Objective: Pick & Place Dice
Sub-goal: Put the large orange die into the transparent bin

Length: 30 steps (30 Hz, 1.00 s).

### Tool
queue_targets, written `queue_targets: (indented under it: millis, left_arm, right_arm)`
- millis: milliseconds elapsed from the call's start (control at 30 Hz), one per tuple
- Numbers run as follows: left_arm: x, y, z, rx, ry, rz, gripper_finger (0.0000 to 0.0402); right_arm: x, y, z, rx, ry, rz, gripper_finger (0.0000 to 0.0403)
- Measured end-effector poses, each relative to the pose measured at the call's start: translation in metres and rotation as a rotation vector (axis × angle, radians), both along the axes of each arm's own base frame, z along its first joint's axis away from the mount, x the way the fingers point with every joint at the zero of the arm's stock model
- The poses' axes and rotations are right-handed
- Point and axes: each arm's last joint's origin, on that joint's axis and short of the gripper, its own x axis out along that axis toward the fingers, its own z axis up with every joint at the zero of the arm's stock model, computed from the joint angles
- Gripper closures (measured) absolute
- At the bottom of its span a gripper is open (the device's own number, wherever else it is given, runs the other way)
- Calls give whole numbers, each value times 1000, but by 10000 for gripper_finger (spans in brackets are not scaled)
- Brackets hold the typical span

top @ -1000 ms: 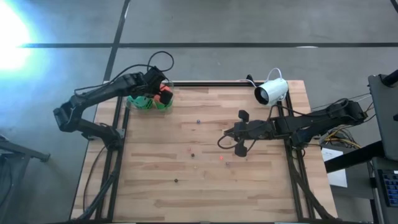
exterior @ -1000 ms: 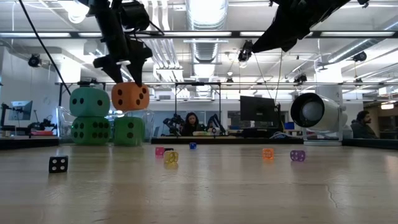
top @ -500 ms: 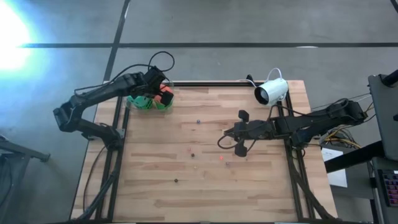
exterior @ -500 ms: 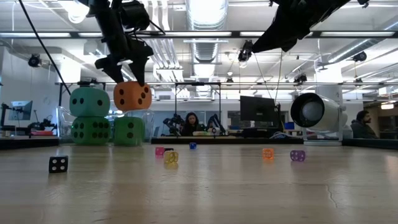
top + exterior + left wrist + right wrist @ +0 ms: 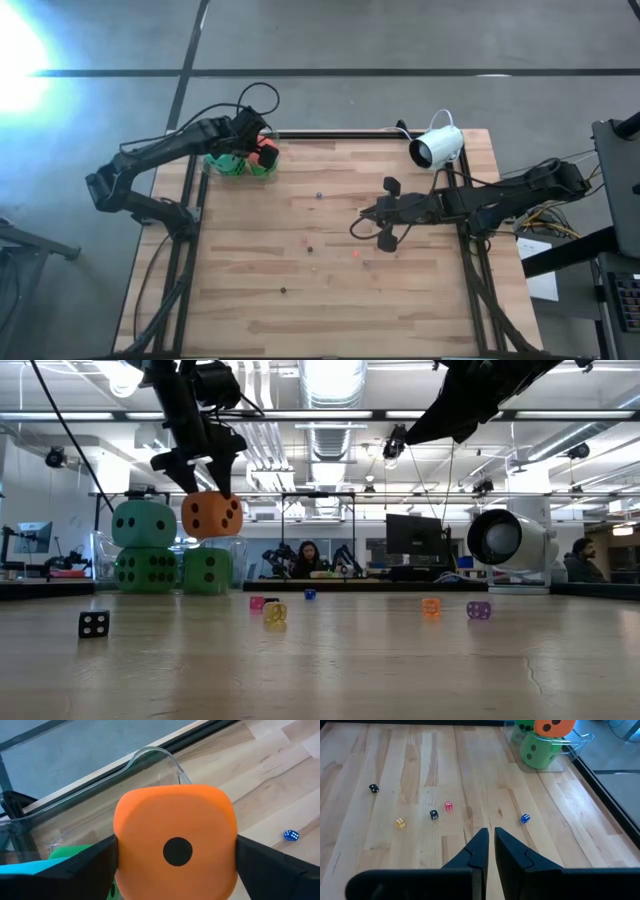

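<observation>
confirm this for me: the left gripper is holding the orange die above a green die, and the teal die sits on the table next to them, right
Not quite. The left gripper does hold the orange die above a green die, but the teal die is not on the table: it sits stacked on the other green die. The low view shows it.

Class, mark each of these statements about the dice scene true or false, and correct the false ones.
1. The left gripper holds the orange die off the table. True.
2. The teal die sits on top of a green die. True.
3. The right gripper is wide open over the large dice. False: its fingers are together, and it hangs above the middle of the table, away from the large dice.
4. The orange die shows six pips to the left wrist camera. False: one pip shows there.
5. Small coloured dice lie scattered on the table. True.
</observation>
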Motion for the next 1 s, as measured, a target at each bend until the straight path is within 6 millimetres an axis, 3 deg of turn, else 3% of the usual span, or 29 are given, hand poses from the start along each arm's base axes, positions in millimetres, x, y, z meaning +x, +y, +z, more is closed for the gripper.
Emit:
queue_targets:
  millis: [167, 367, 1000]
  left_arm:
    - [0, 0, 0, 2, 14, -37, 55]
    - [1, 0, 0, -9, 0, -49, 8]
    - [2, 0, 0, -6, -10, -43, 10]
  right_arm:
    - [0, 0, 0, 0, 0, 0, 376]
    - [0, 0, 0, 0, 0, 0, 376]
    - [0, 0, 0, 0, 0, 0, 376]
